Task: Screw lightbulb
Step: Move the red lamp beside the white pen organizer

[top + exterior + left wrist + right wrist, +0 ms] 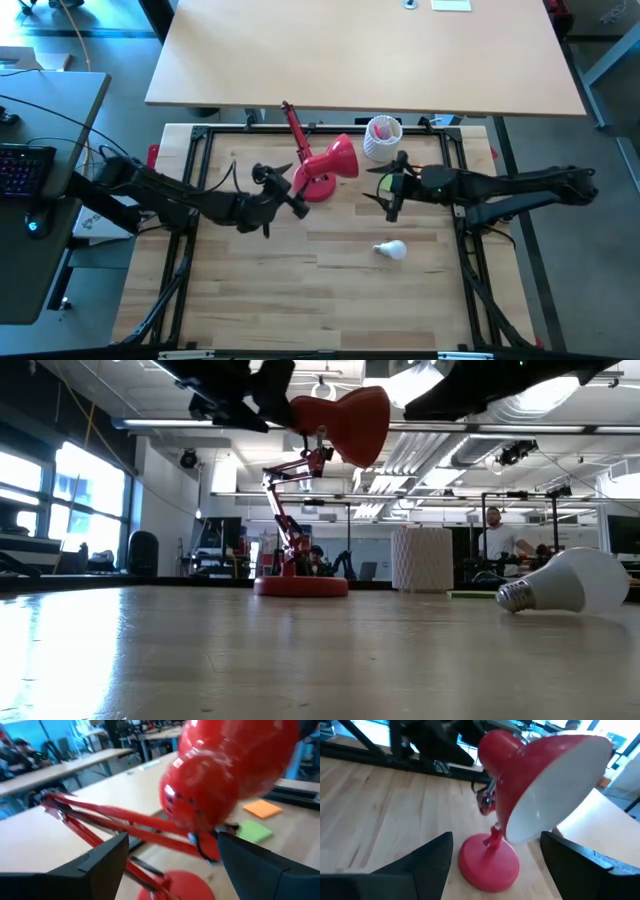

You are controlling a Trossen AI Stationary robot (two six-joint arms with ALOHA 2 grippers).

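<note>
High view shows both grippers spread and empty: left gripper (283,192) at the red lamp (327,167), right gripper (392,187) opposite. The lightbulb (391,249) lies at five o'clock from the lamp, unpicked; gripping the lamp looks next.

White pen cup (382,137) (perforated) behind sticky notes (255,831).

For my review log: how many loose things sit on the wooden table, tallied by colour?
Red: 1, the lamp
White: 2, the lightbulb and the perforated cup
Green: 1, a sticky pad
Orange: 1, a sticky pad
Total: 5
</note>
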